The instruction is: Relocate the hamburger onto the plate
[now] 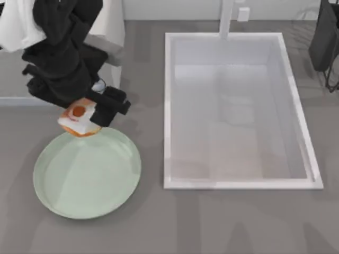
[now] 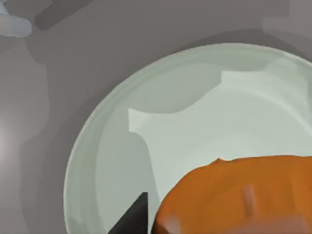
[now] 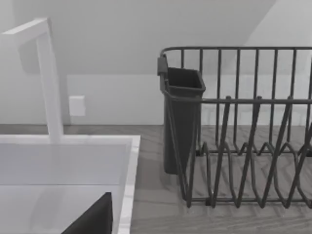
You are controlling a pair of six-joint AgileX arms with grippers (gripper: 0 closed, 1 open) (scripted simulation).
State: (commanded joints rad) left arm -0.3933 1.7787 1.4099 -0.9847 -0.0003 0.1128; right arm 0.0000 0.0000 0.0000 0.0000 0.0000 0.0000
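Note:
The hamburger (image 1: 78, 117), orange and white with a red-orange spot on top, hangs over the far rim of the pale mint-green plate (image 1: 87, 180) at the table's front left. My left gripper (image 1: 89, 118) is shut on it, the black arm reaching in from the back left. In the left wrist view the orange hamburger (image 2: 234, 200) fills the near corner beside a dark fingertip (image 2: 134, 219), with the plate (image 2: 195, 122) beneath. My right arm (image 1: 324, 37) stays parked off the front right.
A big white rectangular sink basin (image 1: 169, 106) with a white faucet (image 1: 226, 18) takes up the table's middle and right. A dark wire dish rack (image 3: 243, 146) with a cutlery cup (image 3: 181, 122) stands at the back right. Grey tabletop lies in front of the plate.

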